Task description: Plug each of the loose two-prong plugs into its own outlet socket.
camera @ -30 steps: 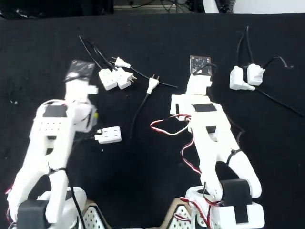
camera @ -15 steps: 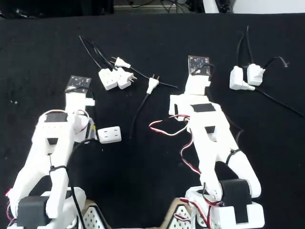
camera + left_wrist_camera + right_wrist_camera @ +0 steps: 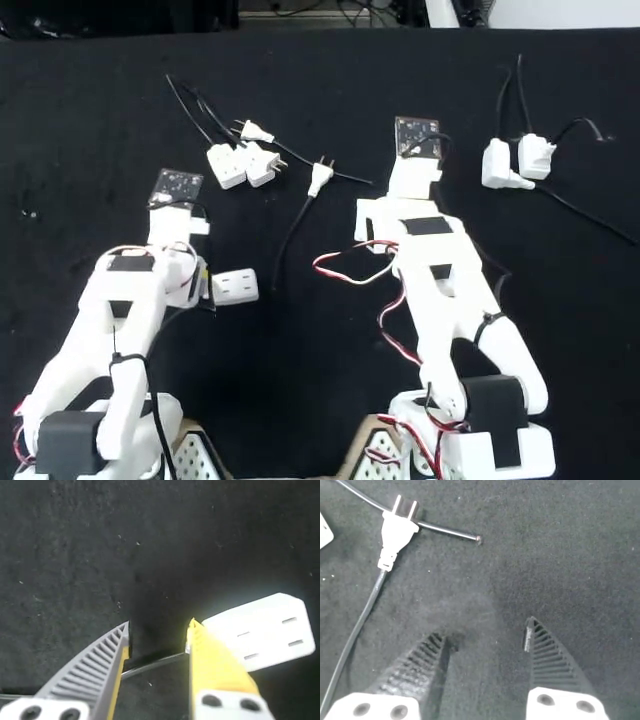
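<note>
Lowered left end effector, outlet socket just beside

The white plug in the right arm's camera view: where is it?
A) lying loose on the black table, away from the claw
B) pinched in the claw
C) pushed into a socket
A: the plug lies flat on the table with both prongs bare, apart from the right gripper, whose open fingers hold nothing.
</note>
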Motion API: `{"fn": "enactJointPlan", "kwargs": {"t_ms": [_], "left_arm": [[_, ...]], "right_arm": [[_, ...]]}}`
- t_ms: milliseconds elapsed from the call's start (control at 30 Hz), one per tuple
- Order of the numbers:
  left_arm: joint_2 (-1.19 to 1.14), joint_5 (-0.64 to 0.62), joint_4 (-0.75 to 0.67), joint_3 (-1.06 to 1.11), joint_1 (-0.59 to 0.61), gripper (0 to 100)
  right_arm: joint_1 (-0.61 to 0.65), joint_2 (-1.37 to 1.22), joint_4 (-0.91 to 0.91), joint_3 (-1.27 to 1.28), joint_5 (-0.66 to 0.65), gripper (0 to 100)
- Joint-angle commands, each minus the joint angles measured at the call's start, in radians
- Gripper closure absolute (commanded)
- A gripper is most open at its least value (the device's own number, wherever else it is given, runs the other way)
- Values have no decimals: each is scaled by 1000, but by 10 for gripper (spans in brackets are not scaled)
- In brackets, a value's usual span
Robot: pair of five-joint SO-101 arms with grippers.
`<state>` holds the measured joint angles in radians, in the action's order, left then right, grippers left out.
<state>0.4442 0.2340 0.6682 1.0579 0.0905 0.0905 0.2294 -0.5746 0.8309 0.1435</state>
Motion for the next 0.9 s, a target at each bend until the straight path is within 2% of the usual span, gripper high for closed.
{"fn": "enactJointPlan", "kwargs": {"t_ms": [0, 167, 333, 400, 600, 867], "left_arm": [[12, -3, 2, -2, -62, 808], [12, -3, 32, -33, -91, 809], [12, -5, 34, -61, 2, 809], [12, -43, 34, -62, 41, 810], [0, -190, 26, -36, 67, 809], [12, -219, 25, -16, 65, 810]], "right_arm": [[18, 47, 21, -53, 2, 790], [20, 47, 21, -53, 2, 790], [31, 42, 72, -47, 9, 789], [49, 22, 140, -31, 11, 788], [137, -113, 381, -24, 180, 788], [166, -143, 402, -42, 227, 790]]}}
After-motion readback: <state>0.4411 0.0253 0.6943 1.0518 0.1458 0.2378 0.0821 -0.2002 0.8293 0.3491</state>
